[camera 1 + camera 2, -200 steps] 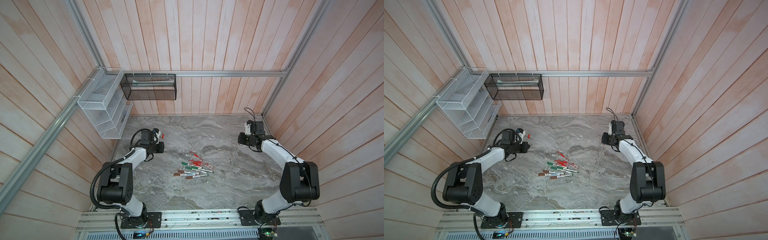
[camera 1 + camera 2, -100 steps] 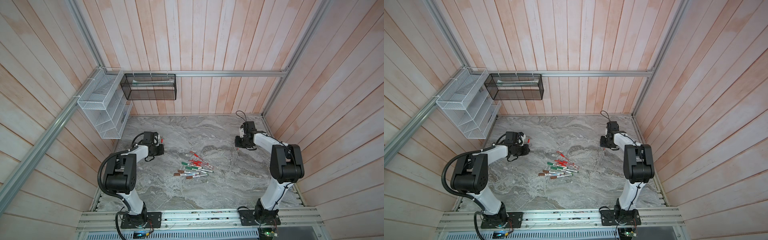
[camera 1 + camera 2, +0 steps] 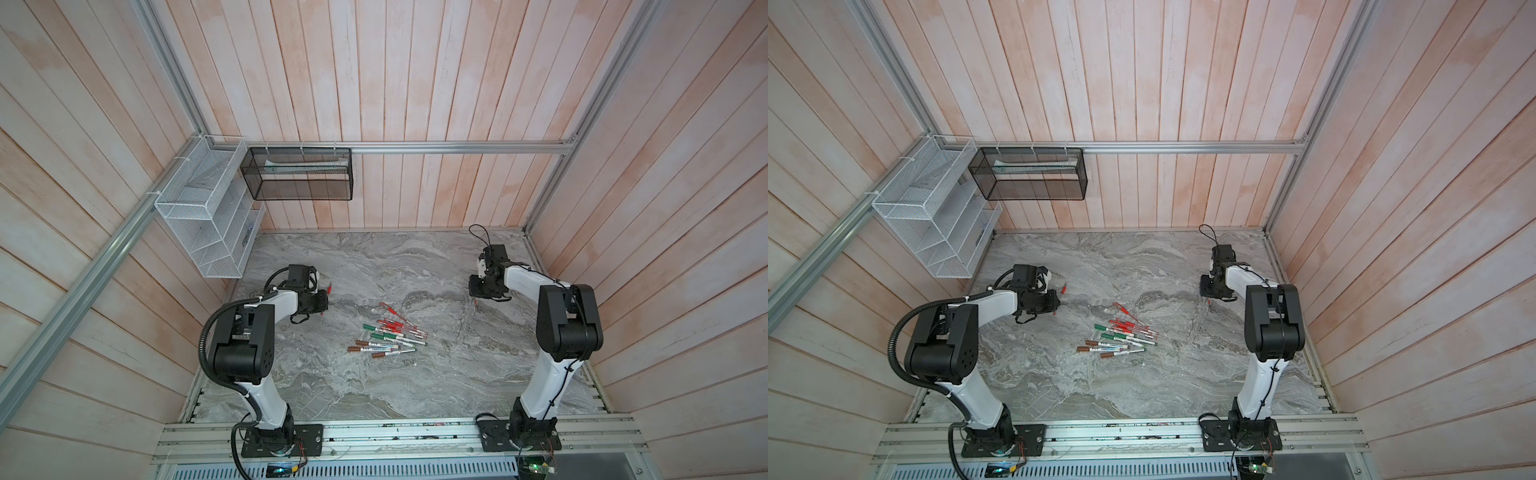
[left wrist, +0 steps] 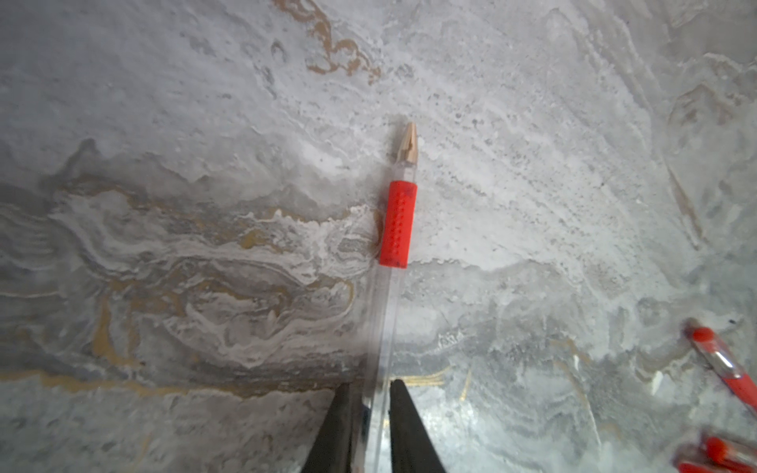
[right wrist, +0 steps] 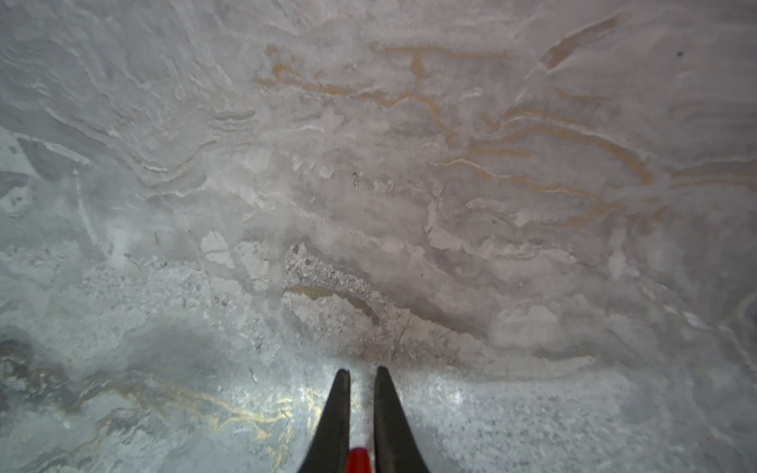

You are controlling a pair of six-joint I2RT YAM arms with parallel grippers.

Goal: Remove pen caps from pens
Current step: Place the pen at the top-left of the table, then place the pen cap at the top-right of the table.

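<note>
The uncapped pen (image 4: 396, 223) lies between the fingers of my left gripper (image 4: 368, 387). Its clear barrel runs out ahead of the fingertips to a red grip sleeve and a bare tan tip. The jaws stand narrow around the barrel, with a sliver of gap on one side, so I cannot tell whether they pinch it. My right gripper (image 5: 362, 370) is closed on a red cap (image 5: 359, 460), which sits deep between the fingers, back from the tips.

Only the wrist views show this. In both top views the pen is no more than a red speck beside my left gripper, and the cap is another just below my right one. The top views show the pile of pens (image 3: 388, 338) between my two arms, well apart from both grippers: slim red-trimmed ones, and thicker white ones with green or brown ends. A few of the red ones show at the edge of the left wrist view.

Everything lies on a grey marble tabletop (image 3: 374, 257) with tan veins. Pale wooden walls (image 3: 415, 83) close it in on three sides. Past my left arm a white wire rack (image 3: 203, 232) and a black mesh basket (image 3: 299, 178) hang from an aluminium rail (image 3: 457, 146).
</note>
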